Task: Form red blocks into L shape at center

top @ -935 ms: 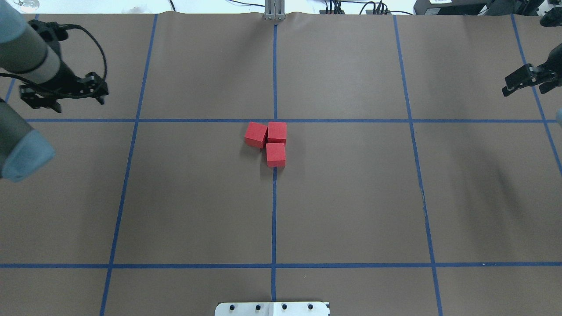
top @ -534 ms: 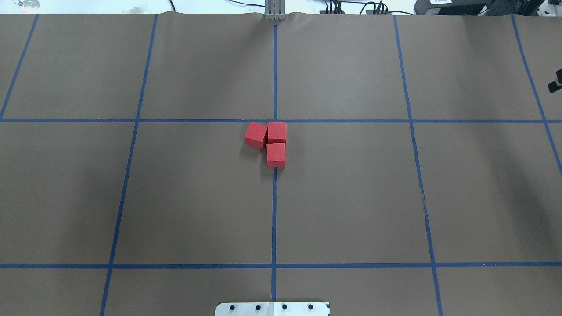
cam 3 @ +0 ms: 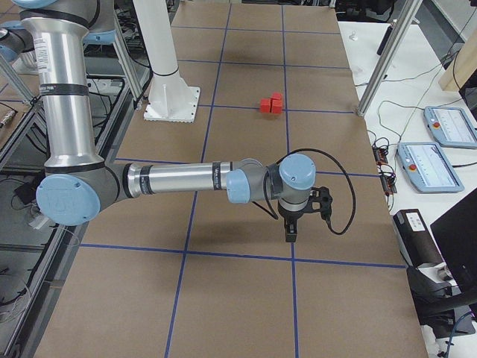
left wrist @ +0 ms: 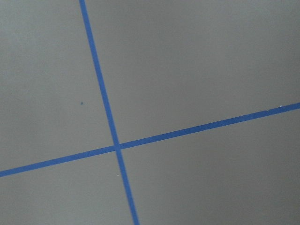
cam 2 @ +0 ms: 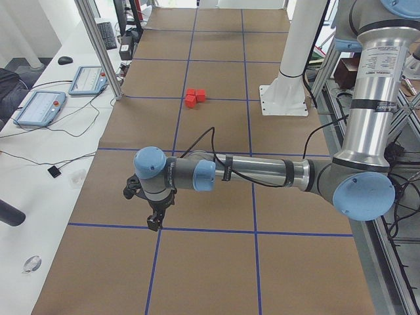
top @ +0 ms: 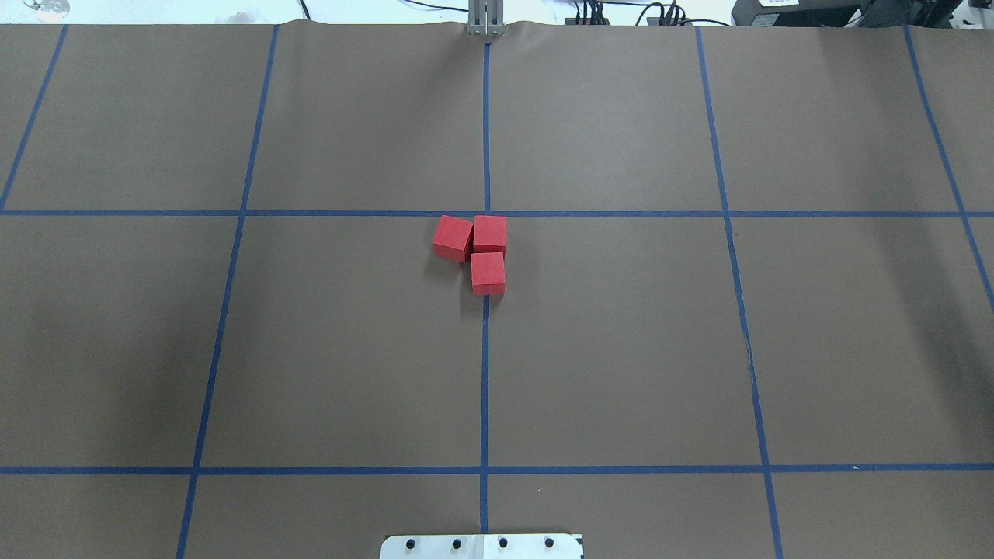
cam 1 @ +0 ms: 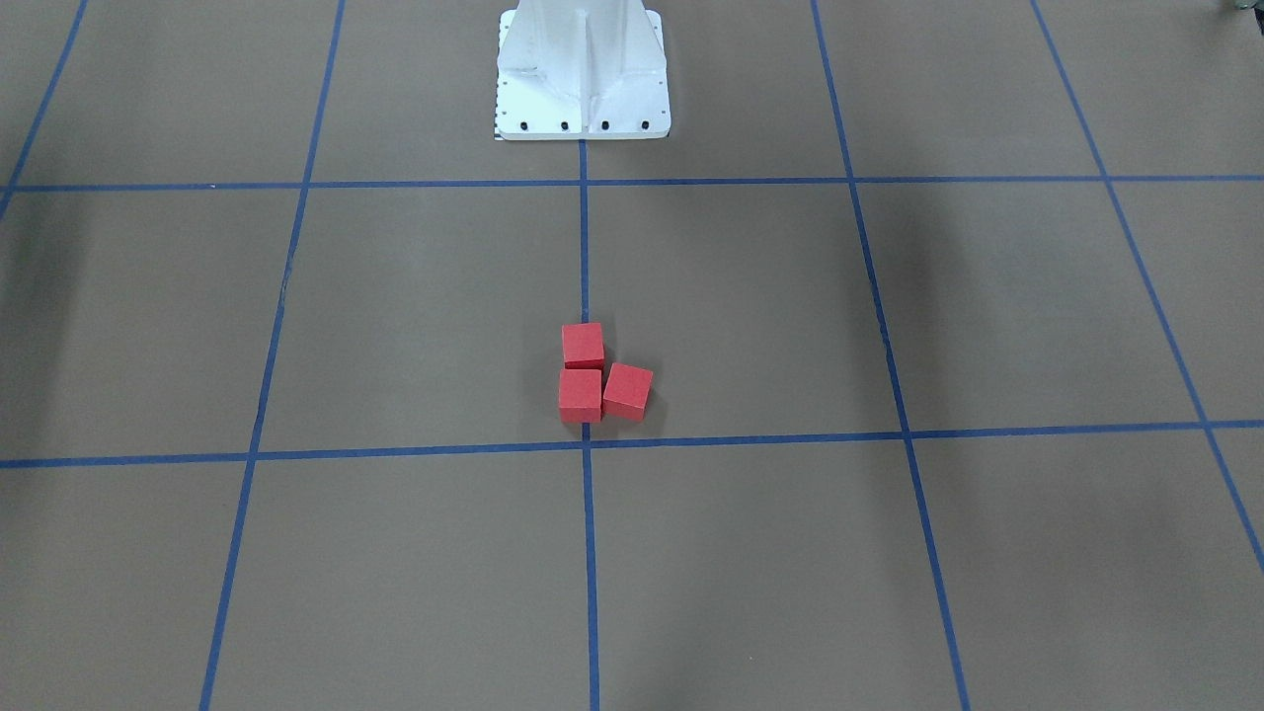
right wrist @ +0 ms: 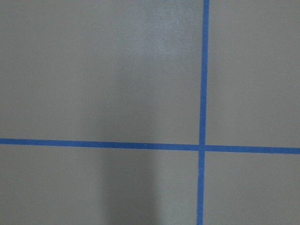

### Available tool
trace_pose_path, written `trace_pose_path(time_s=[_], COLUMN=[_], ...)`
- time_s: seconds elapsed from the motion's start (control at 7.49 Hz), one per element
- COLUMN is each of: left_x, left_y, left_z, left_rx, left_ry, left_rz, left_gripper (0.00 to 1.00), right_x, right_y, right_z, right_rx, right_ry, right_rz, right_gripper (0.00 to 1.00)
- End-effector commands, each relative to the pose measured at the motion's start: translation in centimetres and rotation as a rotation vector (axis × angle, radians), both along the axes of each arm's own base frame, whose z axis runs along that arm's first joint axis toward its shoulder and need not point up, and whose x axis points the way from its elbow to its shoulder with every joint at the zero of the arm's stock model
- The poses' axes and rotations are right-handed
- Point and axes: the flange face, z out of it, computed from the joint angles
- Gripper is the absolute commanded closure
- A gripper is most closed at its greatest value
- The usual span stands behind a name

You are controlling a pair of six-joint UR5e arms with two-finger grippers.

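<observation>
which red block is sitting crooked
The block on the overhead view's left end of the L. It is turned off the grid lines, while the corner block and the near block sit square.

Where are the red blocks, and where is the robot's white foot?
red blocks [top: 488,233]: overhead exterior view, top face of the corner cube.
white base [cam 1: 583,74]: exterior front-facing view, middle of the pedestal.

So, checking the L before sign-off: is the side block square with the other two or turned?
Turned. The side block sits slightly rotated against the corner block; the third block lines up.
</observation>
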Motion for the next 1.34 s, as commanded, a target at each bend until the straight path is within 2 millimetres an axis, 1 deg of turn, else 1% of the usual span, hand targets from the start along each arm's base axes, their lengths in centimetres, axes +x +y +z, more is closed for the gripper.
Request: trace_pose_path(time_s=[0.0,0.13,0.27,0.4,0.53,0.67,0.8,0.94,1.07,1.2], left_x=[-0.4,-0.1,0.7,1.3,1.3,1.3,1.3,1.3,1.5,1.5], left_y=[1.4,1.8,2.3,2.9,3.0,3.0,3.0,2.9,2.9,2.9], left_z=[1.0,-1.8,-3.6,-3.7,-3.6,-3.7,-3.7,-3.7,-3.7,-3.5], left_rx=[0.009,-0.07,-0.075,-0.079,-0.08,-0.08,-0.08,-0.079,-0.078,-0.081], left_ry=[-0.002,0.016,0.029,0.029,0.029,0.029,0.029,0.026,0.025,0.024], left_rz=[-0.059,-0.197,-0.223,-0.218,-0.218,-0.219,-0.219,-0.218,-0.214,-0.214], left_gripper=[0.0,0.0,0.0,0.0,0.0,0.0,0.0,0.0,0.0,0.0], right_x=[0.4,0.4,0.4,0.4,0.2,0.3,0.7,0.7,0.7,0.7], right_y=[1.6,2.0,2.8,3.5,3.7,3.8,4.8,6.2,7.5,7.8], right_z=[1.5,2.2,2.7,3.1,2.9,2.2,1.2,0.4,0.8,1.1], right_rx=[-0.026,-0.04,-0.055,-0.065,-0.064,-0.058,-0.041,-0.052,-0.068,-0.072], right_ry=[0.0,0.0,-0.001,-0.005,-0.028,-0.033,-0.033,-0.031,-0.034,-0.038], right_rz=[0.005,0.006,0.01,0.011,0.009,0.014,0.026,0.034,0.034,0.034], right_gripper=[0.01,0.01,0.01,0.01,0.01,0.01,0.01,0.01,0.01,0.01])
